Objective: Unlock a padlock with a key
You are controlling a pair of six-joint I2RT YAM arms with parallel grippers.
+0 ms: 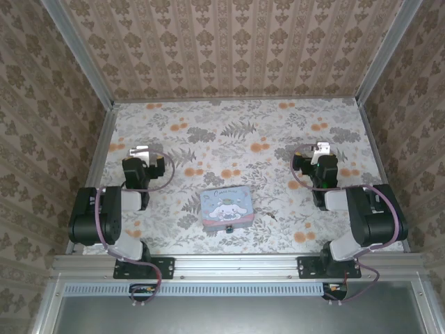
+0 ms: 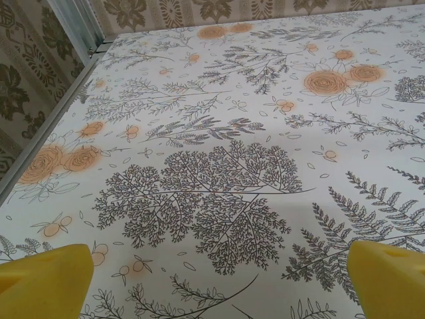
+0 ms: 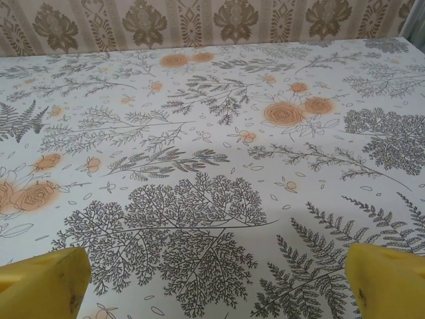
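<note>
The padlock (image 1: 229, 227) is a tiny dark thing at the near edge of a pale blue tin (image 1: 226, 207) in the middle of the table. The key (image 1: 272, 216) is a thin dark sliver lying on the cloth just right of the tin. My left gripper (image 1: 141, 150) rests at the left, well away from both, and its yellow fingertips (image 2: 46, 279) stand wide apart over bare cloth, so the left gripper (image 2: 216, 289) is open and empty. At the right, my right gripper (image 1: 321, 147) is likewise open, its right gripper (image 3: 216, 289) gap framed by yellow fingertips (image 3: 388, 282).
The table (image 1: 236, 132) is covered by a floral cloth and walled on three sides with patterned paper. A metal rail (image 1: 236, 264) runs along the near edge where both arm bases are bolted. A metal corner post (image 2: 80, 26) stands at the far left.
</note>
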